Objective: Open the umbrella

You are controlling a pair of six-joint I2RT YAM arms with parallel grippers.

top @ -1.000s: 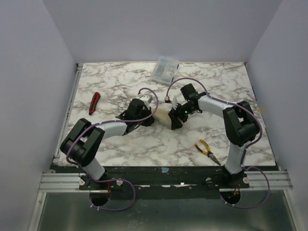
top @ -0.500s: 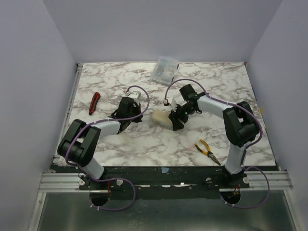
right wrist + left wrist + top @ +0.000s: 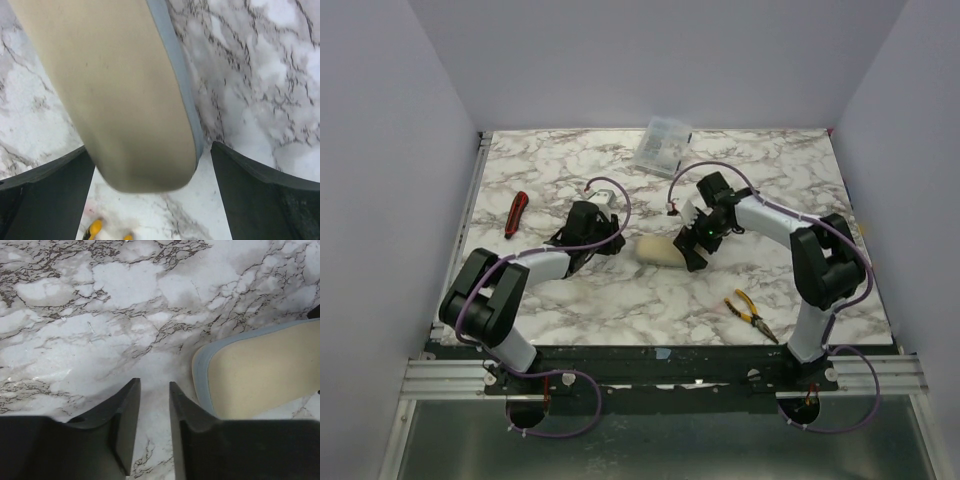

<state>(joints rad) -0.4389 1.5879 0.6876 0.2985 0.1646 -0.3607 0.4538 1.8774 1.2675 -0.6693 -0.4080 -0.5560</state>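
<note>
The umbrella [image 3: 658, 250] is folded into a short pale cream case with a grey-lavender edge and lies flat on the marble table. No shaft or handle shows. My left gripper [image 3: 616, 243] sits just left of it, low over the table. In the left wrist view its jaws [image 3: 154, 385] stand a narrow gap apart with only marble between them, and the umbrella [image 3: 260, 370] lies to their right. My right gripper [image 3: 696, 256] is at the umbrella's right end. In the right wrist view it [image 3: 151, 148] is wide open, and the rounded end of the umbrella [image 3: 115, 90] lies between its fingers.
A clear plastic box [image 3: 663, 146] stands at the back of the table. A red-handled tool [image 3: 515, 213] lies at the left. Yellow-handled pliers [image 3: 748, 313] lie front right and also show in the right wrist view [image 3: 95, 227]. Plain walls enclose the table.
My left gripper has drawn back to the left, off the umbrella, which now lies uncovered. My right gripper has stayed at the umbrella's right end, shifting slightly.
</note>
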